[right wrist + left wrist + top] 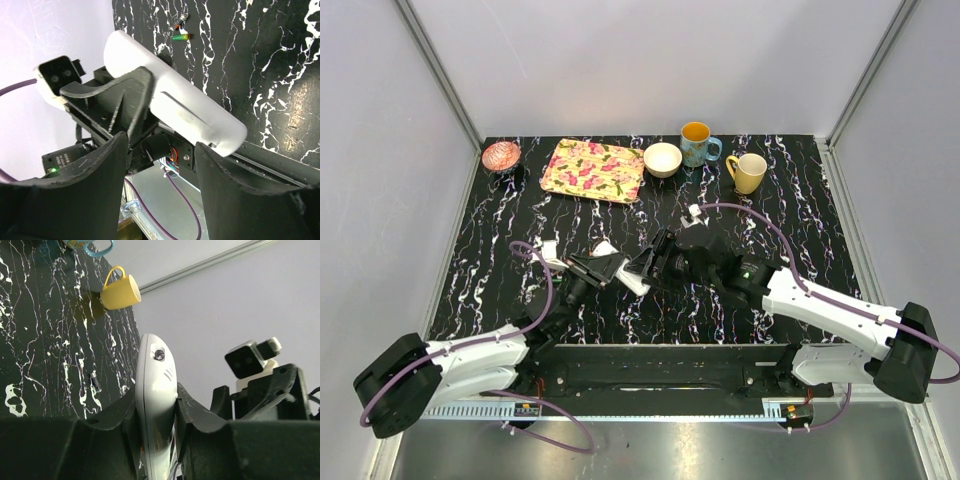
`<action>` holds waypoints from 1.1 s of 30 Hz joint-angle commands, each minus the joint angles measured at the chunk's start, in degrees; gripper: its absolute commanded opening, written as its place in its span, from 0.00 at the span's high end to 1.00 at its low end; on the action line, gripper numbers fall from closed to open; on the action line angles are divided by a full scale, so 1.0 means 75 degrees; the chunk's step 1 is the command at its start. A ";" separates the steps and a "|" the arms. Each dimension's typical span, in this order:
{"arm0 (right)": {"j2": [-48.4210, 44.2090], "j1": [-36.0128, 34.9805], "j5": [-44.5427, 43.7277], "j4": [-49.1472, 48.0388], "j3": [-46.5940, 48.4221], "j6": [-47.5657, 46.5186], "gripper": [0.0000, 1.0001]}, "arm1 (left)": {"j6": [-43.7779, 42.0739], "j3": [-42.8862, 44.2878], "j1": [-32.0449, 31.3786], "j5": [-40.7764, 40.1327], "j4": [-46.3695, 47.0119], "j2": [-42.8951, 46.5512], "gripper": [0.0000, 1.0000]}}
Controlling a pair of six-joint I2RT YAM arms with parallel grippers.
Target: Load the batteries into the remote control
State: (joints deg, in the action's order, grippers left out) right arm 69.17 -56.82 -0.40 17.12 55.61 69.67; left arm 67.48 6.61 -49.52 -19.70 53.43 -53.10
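Left gripper (156,396): we see its fingers (192,410) clamped against both long sides of the remote control (155,367).
Remote control: held up off the table (800,230) near the middle of its front half, between the two arms; from the left wrist its rounded end juts out past the fingertips.
Right gripper (159,146): fingers apart, gripping nothing; the white bar lies slanted just ahead of them (we cannot tell whether its lower end touches the right-hand finger).
Green battery (181,37): lying flat on the table, well apart from both grippers.
Yellow mug (120,292): standing near the table's far edge, handle up in the left wrist view.
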 commanded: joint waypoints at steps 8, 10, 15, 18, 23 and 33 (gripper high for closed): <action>-0.0035 0.0064 0.0019 -0.0128 0.0554 -0.0324 0.35 | 0.0026 0.0196 -0.0101 0.0096 0.0845 -0.0174 1.00; -0.0046 0.0075 0.0031 -0.0057 0.0530 -0.0301 0.34 | 0.0002 0.0173 -0.0101 -0.0032 0.0833 -0.0081 1.00; -0.0140 0.0064 0.0300 -0.0022 0.0214 -0.0102 0.33 | -0.0197 0.0208 -0.0101 -0.0419 0.0658 0.0189 1.00; -0.0175 0.0075 0.0323 0.0002 0.0155 -0.0067 0.33 | -0.0349 0.0255 -0.0101 -0.0548 0.0529 0.0353 1.00; -0.0187 0.0076 0.0370 -0.0056 0.0108 -0.0055 0.33 | -0.0490 0.0302 -0.0089 -0.0630 0.0318 0.0506 1.00; -0.0187 0.0076 0.0417 -0.0092 -0.0032 -0.0020 0.33 | -0.0467 0.0314 -0.0089 -0.0702 0.0071 0.0483 1.00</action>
State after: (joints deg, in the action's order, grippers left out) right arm 68.99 -56.75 1.69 17.43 55.99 69.17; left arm 64.73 6.70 -50.04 -23.46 50.81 -50.22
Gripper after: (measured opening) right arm 0.670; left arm 0.300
